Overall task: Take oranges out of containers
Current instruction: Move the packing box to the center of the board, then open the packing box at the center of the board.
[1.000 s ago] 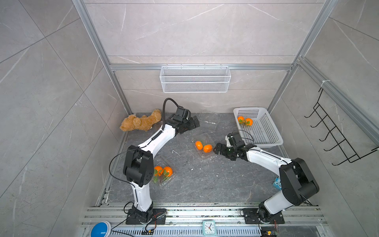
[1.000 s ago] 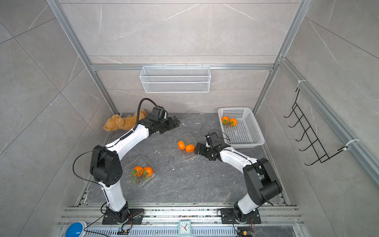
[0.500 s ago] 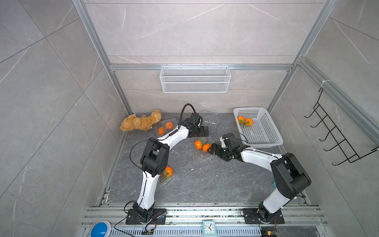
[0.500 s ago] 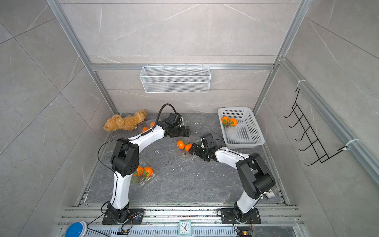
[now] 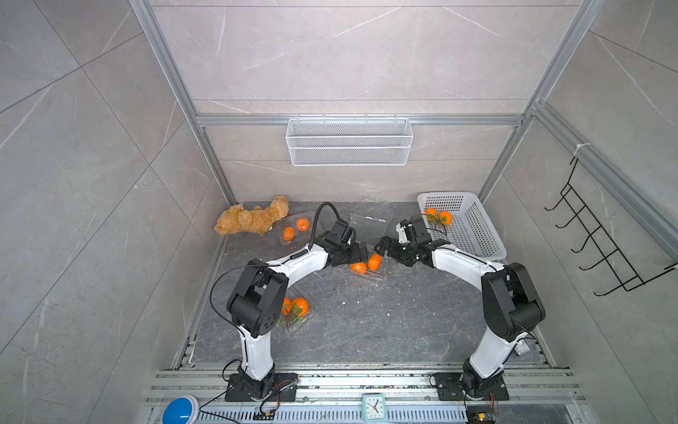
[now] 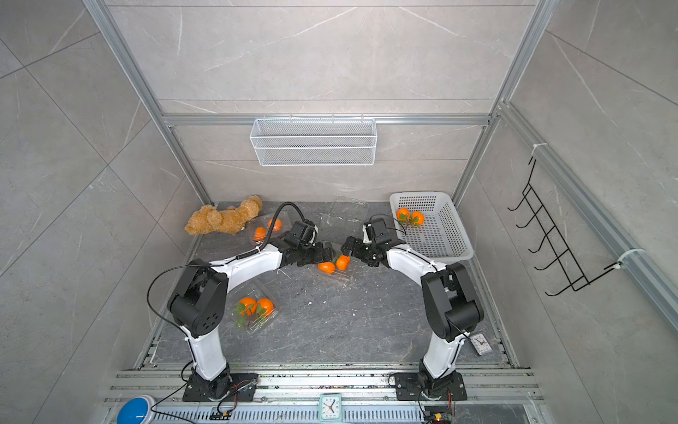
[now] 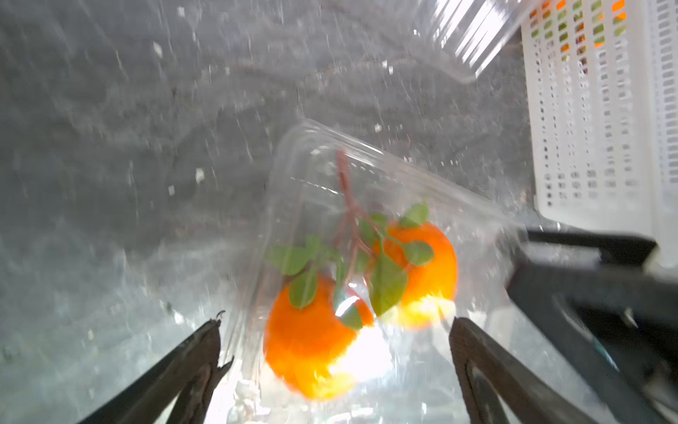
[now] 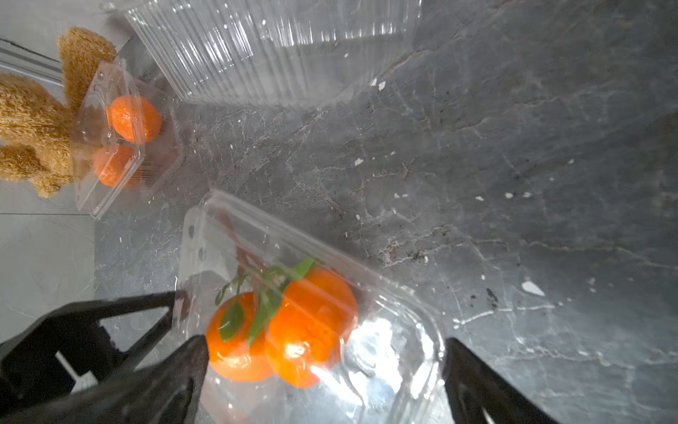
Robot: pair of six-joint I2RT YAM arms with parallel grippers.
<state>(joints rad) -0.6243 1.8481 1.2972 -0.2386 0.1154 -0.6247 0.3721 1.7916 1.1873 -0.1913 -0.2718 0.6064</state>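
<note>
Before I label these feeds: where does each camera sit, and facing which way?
Top view: high above the bases, looking down; arms whole.
Top view: likewise over the bases.
Left wrist: behind the left gripper, facing the middle container; fingers show.
Right wrist: behind the right gripper, same container; fingers show.
Wrists share its two oranges.

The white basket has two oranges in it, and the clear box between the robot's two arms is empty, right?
Not quite. The clear box is not empty: the right wrist view shows two leafy oranges inside it. The rest is right: the white basket does hold a pair of oranges.
</note>
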